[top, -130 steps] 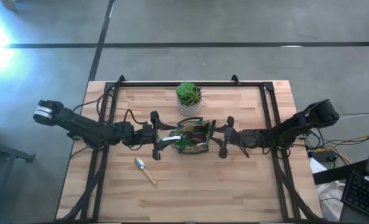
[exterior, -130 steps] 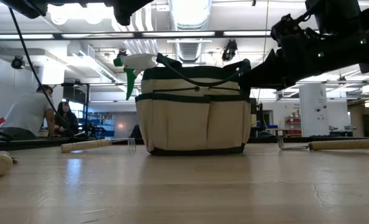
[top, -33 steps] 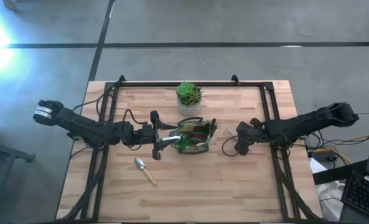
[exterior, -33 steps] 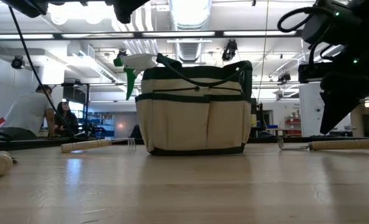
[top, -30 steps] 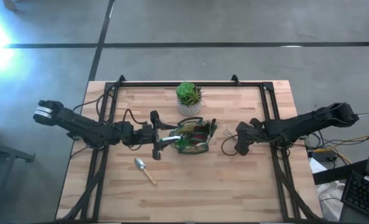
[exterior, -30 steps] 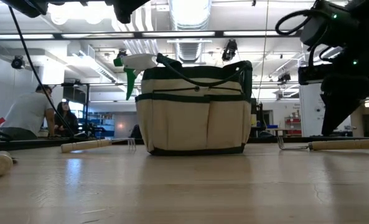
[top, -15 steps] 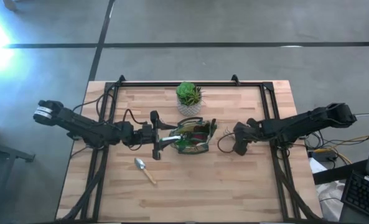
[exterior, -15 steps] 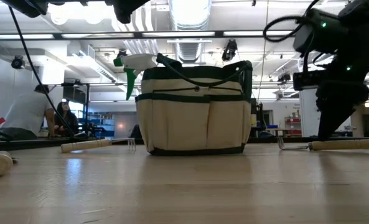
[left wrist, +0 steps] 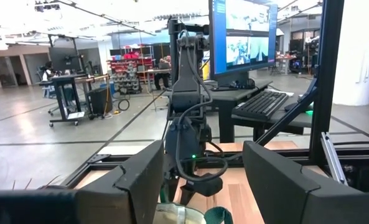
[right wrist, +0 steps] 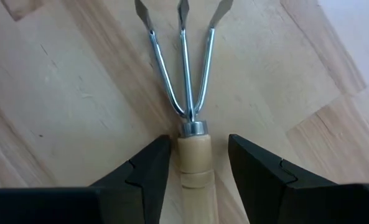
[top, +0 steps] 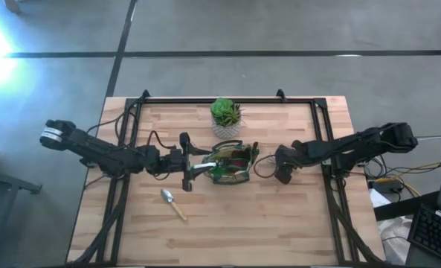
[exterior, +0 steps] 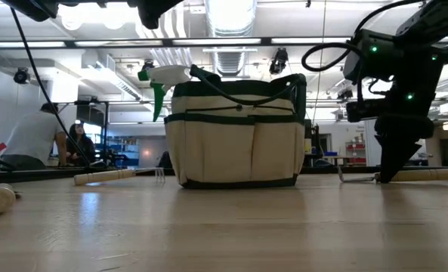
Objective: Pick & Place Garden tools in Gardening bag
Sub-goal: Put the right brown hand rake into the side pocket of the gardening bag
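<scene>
Light butcher-block wooden table [top: 227, 223] on a smooth grey concrete floor [top: 279, 30] crossed by dark seams, bright ceiling light panels [exterior: 231, 11] overhead, large blue-lit monitor [left wrist: 243, 37] above a black keyboard [left wrist: 265, 102], seated person in a white shirt [exterior: 35, 140]

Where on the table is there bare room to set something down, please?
The near strip of table below the trowel is bare, as are the far corners either side of the plant pot. The middle is crowded: gardening bag, left end effector beside it, right end effector astride the rake fork.
</scene>
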